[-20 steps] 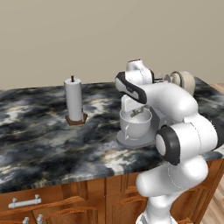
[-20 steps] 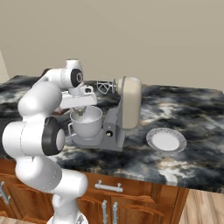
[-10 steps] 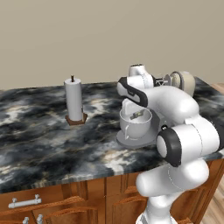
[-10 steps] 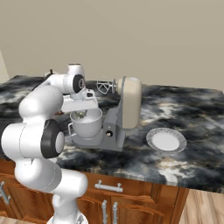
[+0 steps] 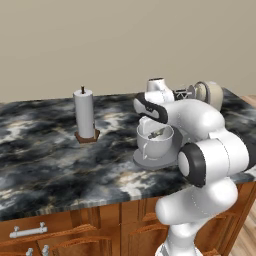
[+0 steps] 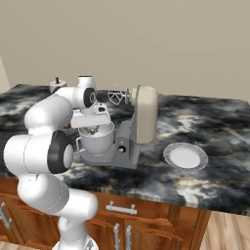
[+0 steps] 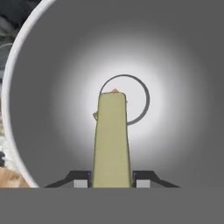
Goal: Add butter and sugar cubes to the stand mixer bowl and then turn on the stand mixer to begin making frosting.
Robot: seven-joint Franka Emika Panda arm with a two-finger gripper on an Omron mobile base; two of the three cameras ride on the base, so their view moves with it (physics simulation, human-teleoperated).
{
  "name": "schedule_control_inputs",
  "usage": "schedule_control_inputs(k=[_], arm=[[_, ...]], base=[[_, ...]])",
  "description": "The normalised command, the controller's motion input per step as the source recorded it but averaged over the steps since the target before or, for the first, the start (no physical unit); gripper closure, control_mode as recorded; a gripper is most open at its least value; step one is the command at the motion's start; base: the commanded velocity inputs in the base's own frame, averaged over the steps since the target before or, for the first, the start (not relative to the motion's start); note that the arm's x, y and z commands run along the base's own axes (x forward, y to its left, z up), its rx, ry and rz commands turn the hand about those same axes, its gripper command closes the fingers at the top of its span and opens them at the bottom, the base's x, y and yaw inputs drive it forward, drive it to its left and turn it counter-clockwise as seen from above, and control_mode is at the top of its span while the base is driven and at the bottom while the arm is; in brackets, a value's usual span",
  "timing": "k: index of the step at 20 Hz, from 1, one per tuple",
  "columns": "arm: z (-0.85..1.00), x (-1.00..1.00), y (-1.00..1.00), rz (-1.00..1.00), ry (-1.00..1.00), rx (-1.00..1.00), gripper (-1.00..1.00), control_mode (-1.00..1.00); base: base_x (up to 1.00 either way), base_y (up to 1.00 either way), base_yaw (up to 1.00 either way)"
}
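Left base view: I am holding my gripper (image 5: 156,134) directly above the stand mixer bowl (image 5: 150,148), which is sitting on the flat base of the stand mixer (image 5: 207,94). A paper-towel roll (image 5: 84,114) is standing well apart to my left. In the right base view, a white plate (image 6: 185,156) is lying beyond the mixer, well apart on my right.

Hand view: my fingers (image 7: 79,178) are pinching the butter (image 7: 112,140) between them. The stick is slanting out sideways across my approach axis, toward the ring at the bowl's centre, and a small orange-tan edge, possibly a sugar cube (image 7: 114,91), is showing just past its far tip.

Procedure, as I judge it: keep the stick centred over the bowl floor, clear of the wall, then spread the fingers so it drops cleanly.

The butter is appearing as a short, pale yellowish, flat-sided stick, much smaller than the light grey bowl.
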Motion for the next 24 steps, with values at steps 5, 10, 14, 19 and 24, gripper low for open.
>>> schedule_control_inputs(k=[5, 10, 14, 19, 24], arm=[[0.0, 0.02, -0.01, 0.0, 0.0, 0.01, -1.0, -1.0], [0.15, 0.0, 0.0, 0.0, -0.01, 0.05, -1.0, -1.0], [0.57, -0.11, 0.0, 0.0, -0.06, 0.08, -1.0, -1.0], [0.88, -0.68, 0.0, 0.0, -0.1, 0.1, -1.0, -1.0], [0.69, -1.0, 0.0, 0.0, -0.07, 0.04, -1.0, -1.0]], base=[[0.0, 0.0, 0.0], [0.0, 0.0, 0.0], [0.0, 0.0, 0.0], [0.0, 0.0, 0.0], [0.0, 0.0, 0.0]])
